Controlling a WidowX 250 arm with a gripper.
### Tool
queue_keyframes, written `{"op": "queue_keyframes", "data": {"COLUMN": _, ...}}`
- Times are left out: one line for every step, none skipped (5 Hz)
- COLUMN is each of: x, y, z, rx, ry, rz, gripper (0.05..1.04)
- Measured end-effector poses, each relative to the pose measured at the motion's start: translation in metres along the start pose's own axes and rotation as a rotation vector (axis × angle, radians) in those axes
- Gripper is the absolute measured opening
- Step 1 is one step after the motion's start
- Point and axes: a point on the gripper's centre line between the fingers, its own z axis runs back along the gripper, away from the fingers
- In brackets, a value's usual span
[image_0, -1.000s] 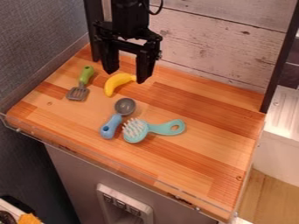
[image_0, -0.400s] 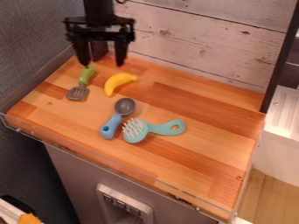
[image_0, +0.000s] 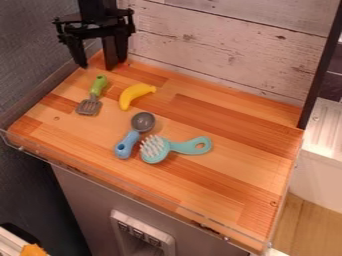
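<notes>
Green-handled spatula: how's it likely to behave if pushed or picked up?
The spatula should slide, not roll, given its wide slotted head on the wooden top. Its slim, rounded handle might twist when gripped. Plastic-looking, so probably stiff and light.

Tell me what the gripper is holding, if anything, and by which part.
Nothing is held: the gripper hangs open, and the green-handled spatula, banana, blue-handled scoop and teal brush all lie on the wooden counter.
</notes>
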Motion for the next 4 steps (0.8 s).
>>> {"op": "queue_keyframes", "data": {"x": 0.018, "y": -0.001, "z": 0.001, "rx": -0.013, "ry": -0.003, "rz": -0.083, "gripper": 0.999}}
{"op": "queue_keyframes", "data": {"x": 0.029, "y": -0.005, "z": 0.003, "rx": -0.025, "ry": -0.009, "rz": -0.246, "gripper": 0.999}}
{"op": "queue_keyframes", "data": {"x": 0.033, "y": -0.006, "z": -0.009, "rx": -0.024, "ry": -0.003, "rz": -0.387, "gripper": 0.997}}
{"op": "queue_keyframes", "data": {"x": 0.037, "y": -0.005, "z": -0.030, "rx": -0.012, "ry": -0.010, "rz": -0.434, "gripper": 0.995}}
